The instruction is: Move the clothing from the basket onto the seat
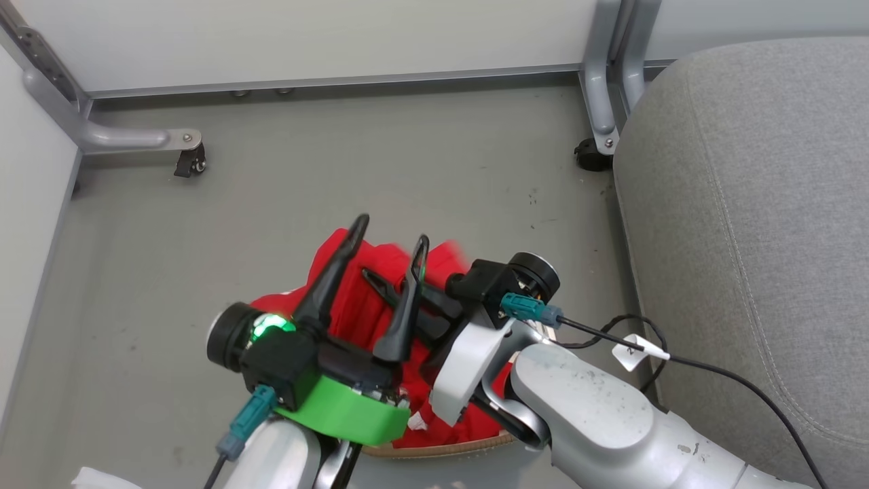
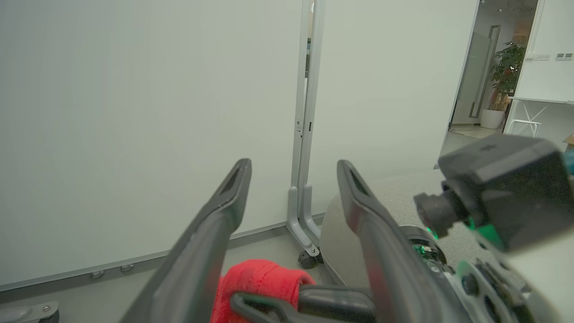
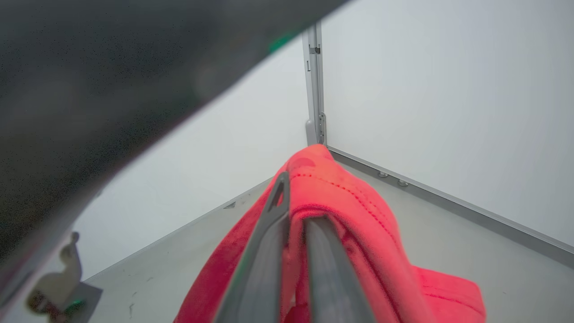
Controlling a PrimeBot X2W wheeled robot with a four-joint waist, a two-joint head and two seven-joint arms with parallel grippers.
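A bright red garment (image 1: 349,305) hangs bunched above the basket, whose brown rim (image 1: 441,448) peeks out at the bottom edge of the head view. My right gripper (image 1: 380,285) reaches in from the right and is shut on a fold of this clothing (image 3: 332,193); its fingers (image 3: 273,233) pinch the cloth between them. My left gripper (image 1: 392,234) stands open just in front of the garment, its fingers (image 2: 233,188) spread wide with nothing between them. Red cloth (image 2: 260,278) shows low between them. The grey seat (image 1: 747,204) lies to the right.
White partition panels on grey wheeled feet (image 1: 187,153) close off the back and left. Another caster (image 1: 592,155) stands at the seat's far corner. Grey floor (image 1: 407,156) stretches beyond the garment. A black cable with a white tag (image 1: 635,352) runs from my right wrist.
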